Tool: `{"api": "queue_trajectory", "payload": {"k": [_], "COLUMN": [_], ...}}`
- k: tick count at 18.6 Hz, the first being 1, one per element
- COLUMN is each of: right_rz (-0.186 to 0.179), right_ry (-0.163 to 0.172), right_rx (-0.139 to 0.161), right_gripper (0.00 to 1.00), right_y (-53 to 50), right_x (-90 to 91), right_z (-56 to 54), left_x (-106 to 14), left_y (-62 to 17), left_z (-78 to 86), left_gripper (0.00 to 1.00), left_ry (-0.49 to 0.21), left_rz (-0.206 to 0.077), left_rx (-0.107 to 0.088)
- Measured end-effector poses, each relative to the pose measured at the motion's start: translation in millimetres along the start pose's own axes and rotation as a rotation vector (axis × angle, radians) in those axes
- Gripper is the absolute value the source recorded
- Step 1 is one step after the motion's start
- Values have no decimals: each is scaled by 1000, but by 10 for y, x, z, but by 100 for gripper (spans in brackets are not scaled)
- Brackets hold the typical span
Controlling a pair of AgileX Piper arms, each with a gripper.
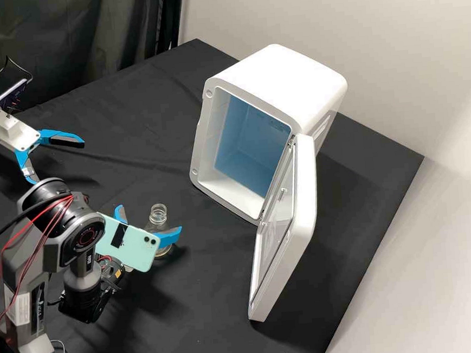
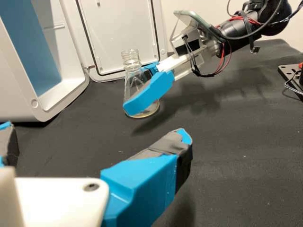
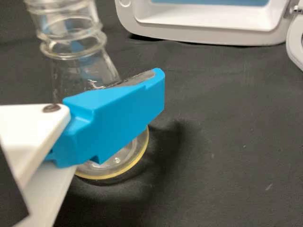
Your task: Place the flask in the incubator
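We see the flask [image 1: 158,218] upright at mid-table [image 1: 133,124], facing the incubator [image 1: 293,85], whose door [image 1: 284,238] hangs wide to receive it. The right claw [image 1: 150,221] straddles it, fingers spread, probably readying a grip. The left claw [image 1: 57,159] gapes wide near the table's back edge, out of the way.

We log the right arm [image 1: 59,217]: dark grey, rounded joints, red and black cables [image 1: 43,216], a mint-green phone [image 1: 129,243] with black patch. Left gripper [image 1: 53,157] and right gripper [image 1: 149,225]: white bodies, bright blue fingers [image 2: 142,182], grey pads [image 2: 161,144], a screw [image 2: 90,187] each.
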Motion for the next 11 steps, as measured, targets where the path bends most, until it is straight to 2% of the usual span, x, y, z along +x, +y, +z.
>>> {"api": "queue_trajectory", "payload": {"k": [1,2,4,5,11], "right_rz": [-2,-5,-3,-4,-28], "right_ry": [3,12,14,13,11], "right_rx": [28,72,137,150,147], "right_gripper": [0,0,0,0,0], "right_y": [8,25,49,47,22], "right_x": [7,12,14,14,16], "right_z": [10,16,32,37,40], "left_x": [3,9,15,17,29], "left_y": [-4,-12,-17,-16,-25], "left_z": [2,4,9,13,8], "left_gripper": [100,100,100,100,100], "left_ry": [-3,-7,-11,-15,-11], "left_rz": [-2,-6,-8,-9,-10], "left_rx": [-2,-6,-10,-9,-22]}}
